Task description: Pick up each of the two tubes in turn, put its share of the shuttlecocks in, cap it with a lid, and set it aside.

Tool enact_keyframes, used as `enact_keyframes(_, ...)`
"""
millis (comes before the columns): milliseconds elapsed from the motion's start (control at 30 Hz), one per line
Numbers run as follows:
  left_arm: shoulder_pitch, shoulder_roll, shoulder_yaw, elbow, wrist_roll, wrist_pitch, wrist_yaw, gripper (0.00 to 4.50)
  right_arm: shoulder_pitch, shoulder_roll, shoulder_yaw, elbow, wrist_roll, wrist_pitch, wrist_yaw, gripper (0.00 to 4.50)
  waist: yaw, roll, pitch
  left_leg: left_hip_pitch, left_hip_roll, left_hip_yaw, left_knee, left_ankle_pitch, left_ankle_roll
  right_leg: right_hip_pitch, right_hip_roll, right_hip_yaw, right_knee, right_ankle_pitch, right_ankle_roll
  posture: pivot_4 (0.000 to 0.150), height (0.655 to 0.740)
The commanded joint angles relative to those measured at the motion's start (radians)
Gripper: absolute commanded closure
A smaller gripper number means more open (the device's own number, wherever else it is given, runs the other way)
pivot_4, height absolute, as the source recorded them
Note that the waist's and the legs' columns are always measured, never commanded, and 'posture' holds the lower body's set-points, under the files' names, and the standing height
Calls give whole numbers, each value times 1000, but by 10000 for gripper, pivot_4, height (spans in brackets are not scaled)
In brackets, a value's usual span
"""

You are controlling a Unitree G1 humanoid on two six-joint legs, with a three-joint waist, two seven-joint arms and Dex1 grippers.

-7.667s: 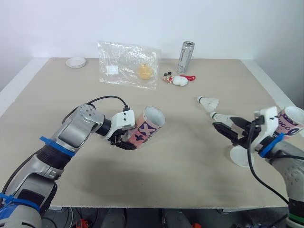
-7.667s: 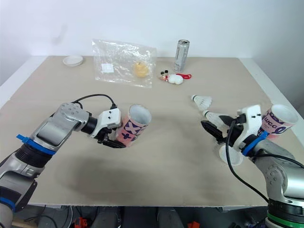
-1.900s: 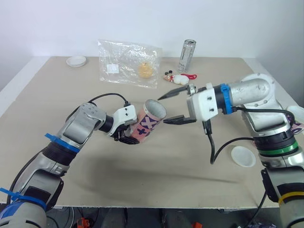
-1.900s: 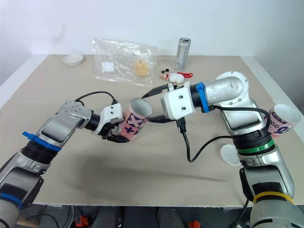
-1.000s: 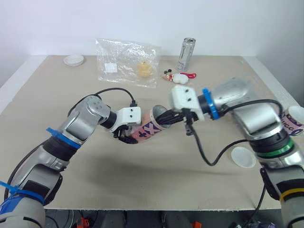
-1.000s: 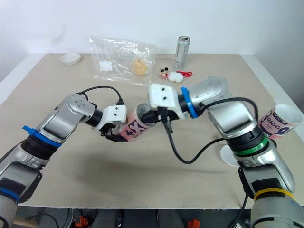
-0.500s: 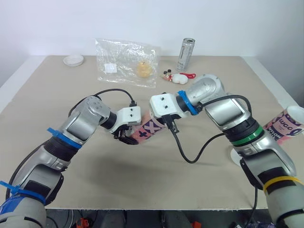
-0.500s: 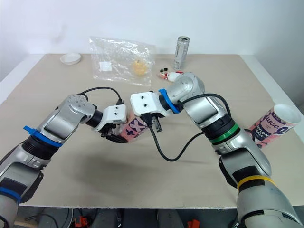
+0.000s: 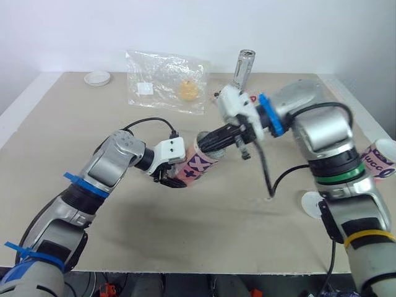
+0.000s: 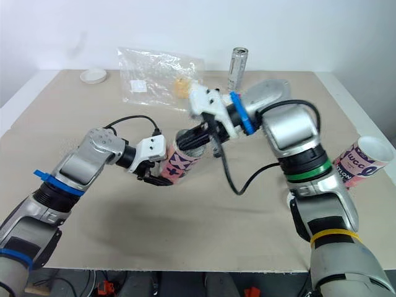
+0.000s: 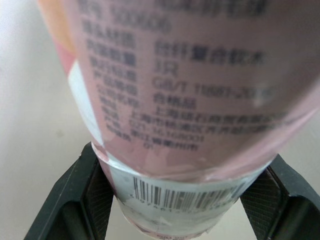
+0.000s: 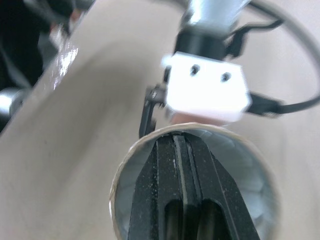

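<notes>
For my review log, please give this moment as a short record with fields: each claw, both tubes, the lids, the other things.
left claw: shut on pink printed cardboard tube, held tilted
right claw: fingers together, inside that tube's open mouth
tube contents: white shuttlecock feathers
second pink tube: uncapped, at right edge of beige table
lids: round white lid near right edge; second white lid at far left corner
other things: clear plastic bag, silver can, both at the back

The table (image 9: 260, 235) carries a bag (image 9: 166, 82), can (image 9: 243, 69) and lid (image 9: 98, 77).
</notes>
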State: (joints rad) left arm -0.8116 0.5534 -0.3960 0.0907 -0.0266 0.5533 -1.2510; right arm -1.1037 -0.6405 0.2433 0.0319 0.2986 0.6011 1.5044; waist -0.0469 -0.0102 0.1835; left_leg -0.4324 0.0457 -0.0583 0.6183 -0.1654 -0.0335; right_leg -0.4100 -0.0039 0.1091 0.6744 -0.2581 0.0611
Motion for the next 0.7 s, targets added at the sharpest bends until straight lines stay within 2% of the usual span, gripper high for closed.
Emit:
enact_keyframes(33, 17, -22, 41, 2, -19, -44, 48, 14775, 13, -69, -137, -91, 116, 92, -3, 44480, 0, 0, 0, 0, 0, 0, 0, 0, 0, 0, 0, 0, 0, 0, 0, 1500, 7400)
enact_keyframes(200, 90, -68, 93, -44, -85, -49, 100, 14775, 139, -126, -264, -182, 228, 216, -107, 44480, 0, -1, 0, 0, 0, 0, 0, 0, 0, 0, 0, 0, 0, -1, 0, 1500, 7400)
enact_keyframes(333, 157, -81, 105, -105, -126, -40, 111, 14775, 191, -100, -202, -238, 183, 150, -178, 44480, -7, 0, 1, 1, 0, 1, 0, 0, 0, -1, 0, 2, 2, -1, 1, 1500, 7400)
enact_keyframes(433, 211, -124, 141, -140, -186, -34, 147, 14775, 181, -74, -253, -216, 221, 177, -251, 44480, -5, -1, 1, 1, 0, 1, 1, 0, 0, -1, 1, 1, 5, -1, 1, 1500, 7400)
enact_keyframes(500, 262, -166, 172, -163, -232, -31, 182, 14775, 236, -80, -299, -231, 257, 202, -281, 44480, -3, -1, 1, 1, 0, 1, 2, 0, -1, -1, 1, 1, 5, -1, 2, 1500, 7400)
enact_keyframes(700, 370, -227, 189, -145, -228, -174, 255, 14775, 406, -51, -381, -261, 270, 136, -405, 44480, 1, -3, 2, 1, -1, 1, 2, 0, -1, 1, -1, 1, 3, -1, 3, 1500, 7400)
